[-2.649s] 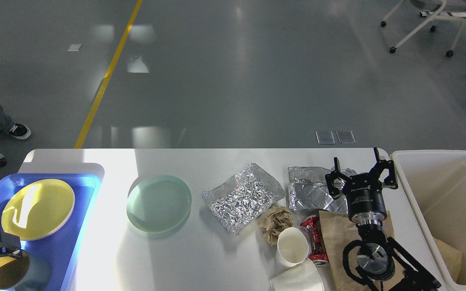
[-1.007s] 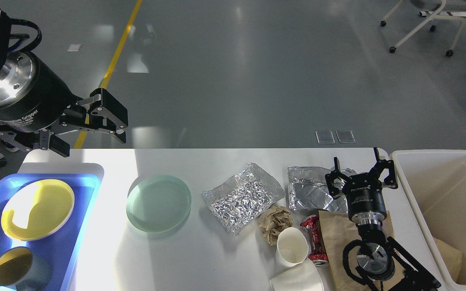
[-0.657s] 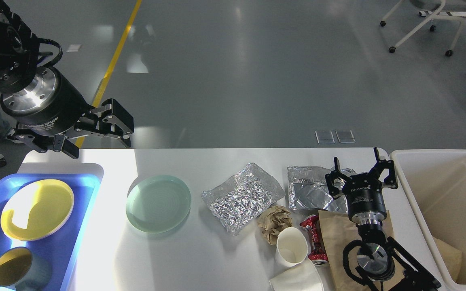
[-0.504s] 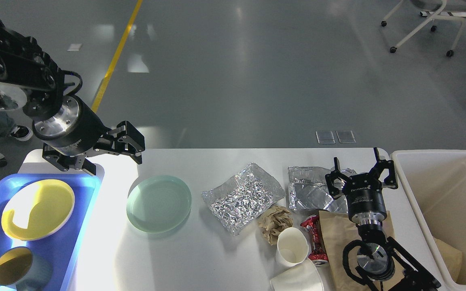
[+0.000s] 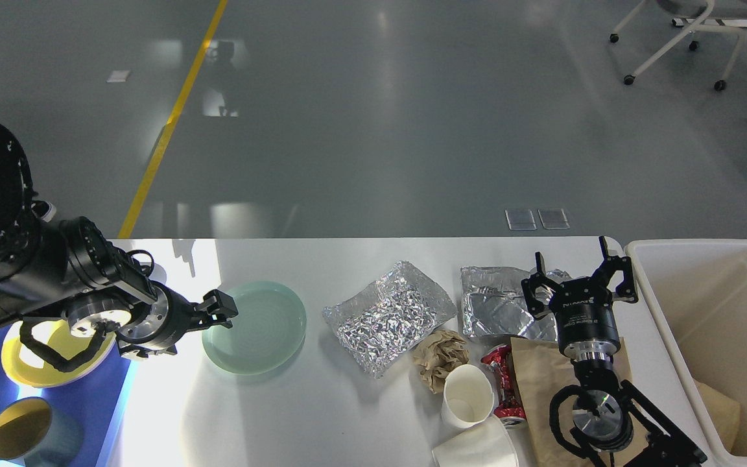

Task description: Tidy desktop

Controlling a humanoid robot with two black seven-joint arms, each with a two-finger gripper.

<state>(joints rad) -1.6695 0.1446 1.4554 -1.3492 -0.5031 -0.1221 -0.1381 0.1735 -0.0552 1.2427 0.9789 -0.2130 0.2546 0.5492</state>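
1. The left gripper (image 5: pixel 218 311) moves well above the table near the left edge of the pale green plate (image 5: pixel 255 326). One dark finger tip shows over the plate's rim; the other is hidden behind the wrist, so I cannot tell how far the fingers are spread or whether they grip the rim.
2. The right gripper (image 5: pixel 580 275) hovers over the far right of the tabletop (image 5: pixel 321 415), its fingers (image 5: pixel 616 272) spread wide and holding nothing.
3. Just under and behind the right gripper lies a flattened foil tray (image 5: pixel 500 311); a crumpled foil sheet (image 5: pixel 388 316) lies to its left.
4. Nearer the front edge are a brown paper ball (image 5: pixel 441 357), a crushed red can (image 5: pixel 503 383), two white paper cups (image 5: pixel 469 395) and a brown paper bag (image 5: pixel 542 389) beneath the right arm.
5. The tabletop spans the lower half of the view, white and sunlit on its left part.
6. A blue tray (image 5: pixel 107 402) at the left end carries a yellow plate (image 5: pixel 43 370) and a grey-blue mug (image 5: pixel 33 438).
7. A beige bin (image 5: pixel 723 337) stands just beside the right end.
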